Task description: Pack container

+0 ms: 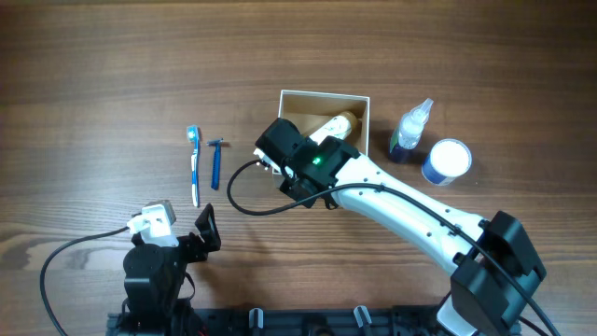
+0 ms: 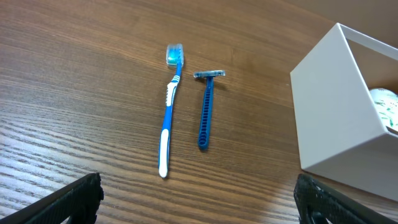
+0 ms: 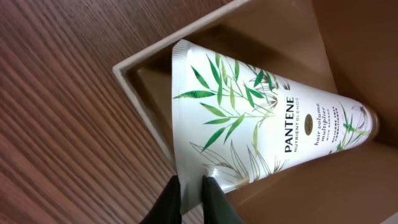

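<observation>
**So: tube's in the box, right gripper parked at its tail end**

Okay, quick rundown. The container [image 1: 326,96] sits on the bench [image 1: 112,75] a bit right of centre, toward the far side. It has white outer walls and a brown inside. A white Pantene tube [image 3: 261,124] with green leaf print lies inside it, slanted, with its flat crimped end resting up against one wall and its cap end deeper in the box.

The right gripper [image 3: 191,194] hangs over the near-left corner of the box, right at that crimped end. Its fingers are close together with only a slim gap between them. Honestly I can't tell whether they're pinching the tube's edge or just sitting in front of it.

The left gripper [image 2: 199,199] is down at the near edge of the bench, spread wide with nothing in it, facing the toothbrush and razor.

Outside the box, on the left, a blue-and-white toothbrush [image 2: 168,112] and a blue razor [image 2: 205,112] lie side by side, near each other but not touching. On the right there's a small clear bottle [image 1: 411,131] with dark liquid just beside the box, then a round blue-and-white jar [image 1: 446,161] a little further out.
</observation>
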You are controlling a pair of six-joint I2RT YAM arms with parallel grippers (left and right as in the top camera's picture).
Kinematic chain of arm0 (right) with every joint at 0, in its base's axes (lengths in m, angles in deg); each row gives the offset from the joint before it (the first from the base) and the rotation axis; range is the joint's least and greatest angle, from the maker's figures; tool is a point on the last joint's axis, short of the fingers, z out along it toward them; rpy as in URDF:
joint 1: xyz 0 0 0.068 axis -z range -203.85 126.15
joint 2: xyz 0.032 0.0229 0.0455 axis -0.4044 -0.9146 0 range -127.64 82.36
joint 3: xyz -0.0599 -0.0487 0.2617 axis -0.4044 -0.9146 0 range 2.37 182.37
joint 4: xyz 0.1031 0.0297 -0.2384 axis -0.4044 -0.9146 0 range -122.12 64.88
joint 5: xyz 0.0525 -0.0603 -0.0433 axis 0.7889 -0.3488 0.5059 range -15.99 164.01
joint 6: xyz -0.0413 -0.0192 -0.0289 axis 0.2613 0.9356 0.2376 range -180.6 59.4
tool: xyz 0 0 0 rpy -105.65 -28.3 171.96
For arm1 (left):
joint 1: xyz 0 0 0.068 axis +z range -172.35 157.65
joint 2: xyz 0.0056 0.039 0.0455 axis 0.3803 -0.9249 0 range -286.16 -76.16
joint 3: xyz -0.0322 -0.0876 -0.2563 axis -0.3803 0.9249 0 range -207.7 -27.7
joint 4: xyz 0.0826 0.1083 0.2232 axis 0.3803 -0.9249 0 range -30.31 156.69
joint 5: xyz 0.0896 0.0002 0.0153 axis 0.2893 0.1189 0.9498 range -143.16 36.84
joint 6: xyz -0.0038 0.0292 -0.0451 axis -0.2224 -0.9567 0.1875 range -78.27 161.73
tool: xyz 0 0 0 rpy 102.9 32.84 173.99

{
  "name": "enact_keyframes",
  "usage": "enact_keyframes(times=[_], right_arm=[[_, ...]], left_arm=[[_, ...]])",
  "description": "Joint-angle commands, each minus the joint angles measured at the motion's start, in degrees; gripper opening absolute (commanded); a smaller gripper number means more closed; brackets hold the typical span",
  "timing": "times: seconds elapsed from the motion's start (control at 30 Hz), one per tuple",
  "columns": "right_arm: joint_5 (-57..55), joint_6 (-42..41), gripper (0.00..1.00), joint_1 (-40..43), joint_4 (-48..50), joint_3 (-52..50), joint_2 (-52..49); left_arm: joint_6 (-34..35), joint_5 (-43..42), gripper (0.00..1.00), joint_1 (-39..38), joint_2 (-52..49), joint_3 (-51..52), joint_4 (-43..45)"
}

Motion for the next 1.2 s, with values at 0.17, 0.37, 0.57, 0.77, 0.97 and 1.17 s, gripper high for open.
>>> enact_keyframes(times=[0.17,0.37,0.57,0.77,0.97,1.17], right_arm=[[-2.62,-1.14,0.04,0.15,0.48,-0.59,2.27],[-5.60,-2.69,0.04,0.15,0.98,-0.50,2.27],[-8.79,-6.84,0.04,0.17,1.07,1.49,2.40],[-10.43,-11.10,0.04,1.18,1.05,4.57,4.02],[-10.88,-13.75,0.04,4.09,0.63,7.93,5.95],[-9.11,-20.35,0.04,9.55,0.35,9.05,6.91]], left_arm=[[0.70,0.11,1.00,-0.31,0.57,0.26,0.20],[0.70,0.11,1.00,-0.31,0.57,0.26,0.20],[0.70,0.11,1.00,-0.31,0.57,0.26,0.17],[0.70,0.11,1.00,-0.31,0.57,0.26,0.17],[0.70,0.11,1.00,-0.31,0.57,0.26,0.17],[0.70,0.11,1.00,-0.31,0.57,0.26,0.20]])
